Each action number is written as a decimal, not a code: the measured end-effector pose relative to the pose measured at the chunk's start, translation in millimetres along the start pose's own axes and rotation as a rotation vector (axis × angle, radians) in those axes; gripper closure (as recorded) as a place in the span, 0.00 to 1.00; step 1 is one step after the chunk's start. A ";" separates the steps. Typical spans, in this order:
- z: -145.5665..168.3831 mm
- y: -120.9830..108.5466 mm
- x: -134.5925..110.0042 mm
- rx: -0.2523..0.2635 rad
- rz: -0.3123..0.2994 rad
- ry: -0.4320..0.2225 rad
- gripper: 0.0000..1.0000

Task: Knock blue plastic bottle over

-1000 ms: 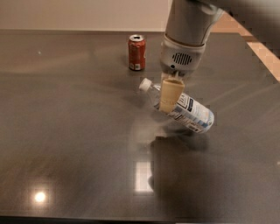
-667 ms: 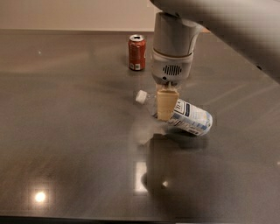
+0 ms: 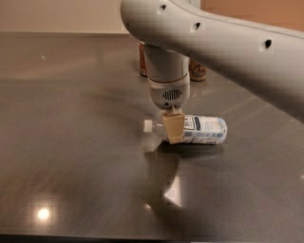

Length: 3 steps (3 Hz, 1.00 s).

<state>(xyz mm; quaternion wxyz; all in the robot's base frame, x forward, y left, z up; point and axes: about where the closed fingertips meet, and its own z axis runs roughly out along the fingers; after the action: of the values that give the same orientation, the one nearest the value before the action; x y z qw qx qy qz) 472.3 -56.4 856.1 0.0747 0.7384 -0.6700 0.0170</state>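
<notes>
Nearest edge: dark, glossy table (image 3: 71,156), running back across the whole view. A small round spot of lamp glare (image 3: 43,213) sits on it low at the left. A brighter square reflection (image 3: 175,192) lies nearer the middle, inside the arm's dark shadow.

Mid-table: the blue plastic bottle (image 3: 204,129) lies flat on its side, long axis running left to right. Its white cap (image 3: 148,126) points left and its base points right. The white-and-blue label faces the viewer. The bottle rests on the table with a thin shadow under it.

The gripper (image 3: 174,129), tan, points straight down in front of the bottle's shoulder, just right of the cap, overlapping it from this angle. Its tip is low, close to the table. Contact with the bottle is not certain from here. Whether the gripper is clenched, released or gripping the neck, I cannot tell.

Above it: a grey cylindrical wrist (image 3: 168,90) with a small vent grille, standing vertical. The thick pale arm (image 3: 213,38) sweeps from there up and off to the right, filling the top of the view.

Farther back: a red can (image 3: 142,61), upright, mostly hidden behind the wrist, only its left edge showing. A brown-gold can (image 3: 198,71) stands to the right of the wrist, partly covered by the arm. Both are well apart from the bottle.

Farthest: a pale wall (image 3: 57,14) at upper left.
</notes>
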 end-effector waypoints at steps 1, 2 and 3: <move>10.9 -0.3 -2.3 -0.011 -0.049 0.043 0.36; 10.7 -8.6 -8.4 0.023 -0.046 0.016 0.13; 11.1 -18.5 -15.8 0.065 -0.047 -0.012 0.00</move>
<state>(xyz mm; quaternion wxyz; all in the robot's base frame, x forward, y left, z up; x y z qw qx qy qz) 488.2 -40.6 841.5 0.0471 0.7559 -0.6521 0.0325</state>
